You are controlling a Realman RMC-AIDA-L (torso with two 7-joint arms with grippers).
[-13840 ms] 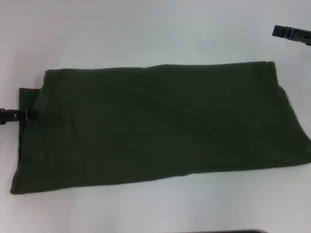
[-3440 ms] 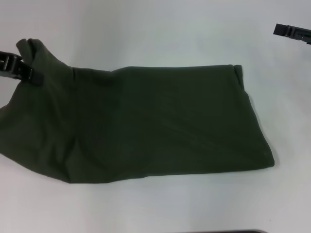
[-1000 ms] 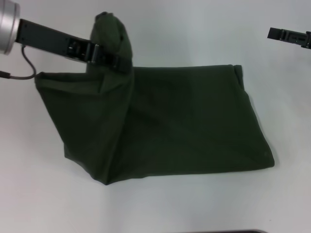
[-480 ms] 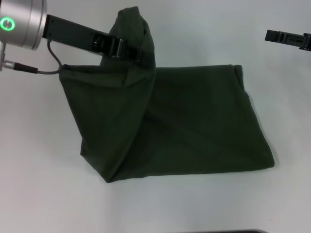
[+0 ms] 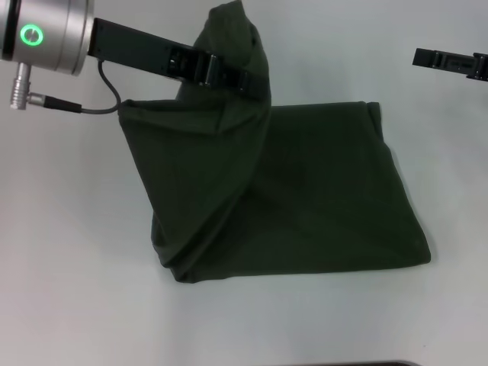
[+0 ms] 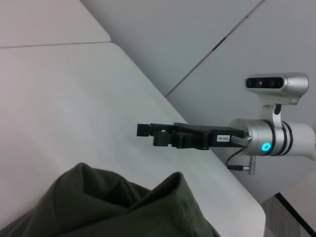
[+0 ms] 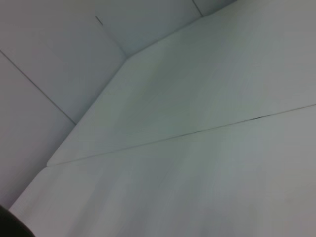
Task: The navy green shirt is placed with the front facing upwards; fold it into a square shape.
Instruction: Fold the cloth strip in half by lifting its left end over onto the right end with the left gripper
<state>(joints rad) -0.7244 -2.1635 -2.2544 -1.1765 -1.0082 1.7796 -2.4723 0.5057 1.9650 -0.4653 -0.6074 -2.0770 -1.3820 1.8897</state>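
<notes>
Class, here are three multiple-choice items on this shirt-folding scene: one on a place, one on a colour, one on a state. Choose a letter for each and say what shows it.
1. Where is the right pincer?
A. Clamped on the shirt's near edge
B. Apart from the shirt, over bare table on the far right
C. Under the shirt

2. What colour is the shirt?
A. Dark olive green
B. Red
C. White

3. What state is the shirt's left end in?
A. Flat on the table
B. Rolled into a ball
C. Lifted and drawn over the rest

Key: 1 B, the right pincer touches no cloth. 2 A, the navy green shirt is plainly dark green. 3 C, the left pincer holds that end raised above the white table.
</notes>
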